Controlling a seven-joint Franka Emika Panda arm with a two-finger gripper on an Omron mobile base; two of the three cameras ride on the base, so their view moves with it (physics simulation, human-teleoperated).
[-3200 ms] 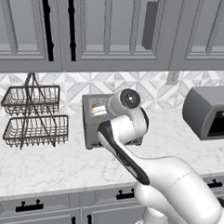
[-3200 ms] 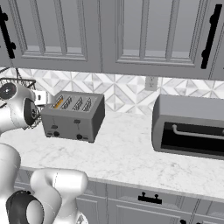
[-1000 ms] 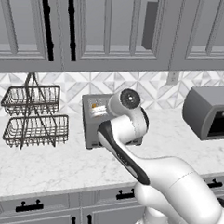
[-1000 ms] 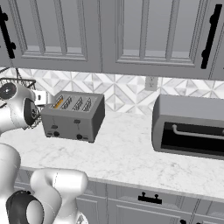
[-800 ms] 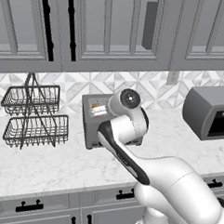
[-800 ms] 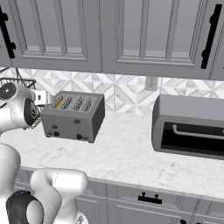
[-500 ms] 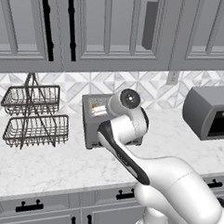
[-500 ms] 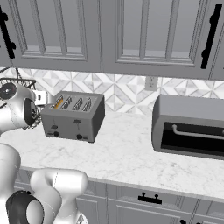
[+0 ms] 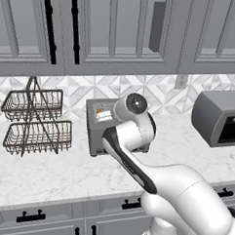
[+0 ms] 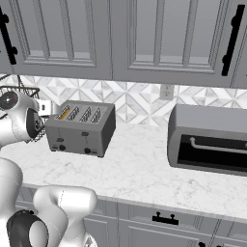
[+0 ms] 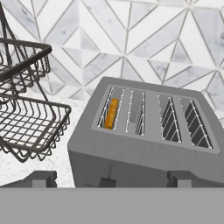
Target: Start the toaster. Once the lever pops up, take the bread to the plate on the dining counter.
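The grey four-slot toaster (image 9: pixel 96 130) (image 10: pixel 82 129) (image 11: pixel 144 151) stands on the marble worktop against the tiled wall. The bread (image 11: pixel 111 113) (image 10: pixel 64 114) sits low in its leftmost slot, showing as an orange-yellow edge. My gripper (image 11: pixel 113 179) hovers just in front of and above the toaster's front face, open, with nothing between its fingers. One dark fingertip (image 11: pixel 41 178) lies left of the toaster's front and the other before its right part. A slider lever (image 11: pixel 107 181) shows between them. The plate and the dining counter are out of view.
A two-tier wire basket (image 9: pixel 33 122) (image 11: pixel 26 109) stands close to the toaster's left. A larger dark-grey appliance with a black opening (image 9: pixel 219 117) (image 10: pixel 207 140) sits to the right. Bare worktop (image 10: pixel 137 169) lies between them. Grey cabinets hang overhead.
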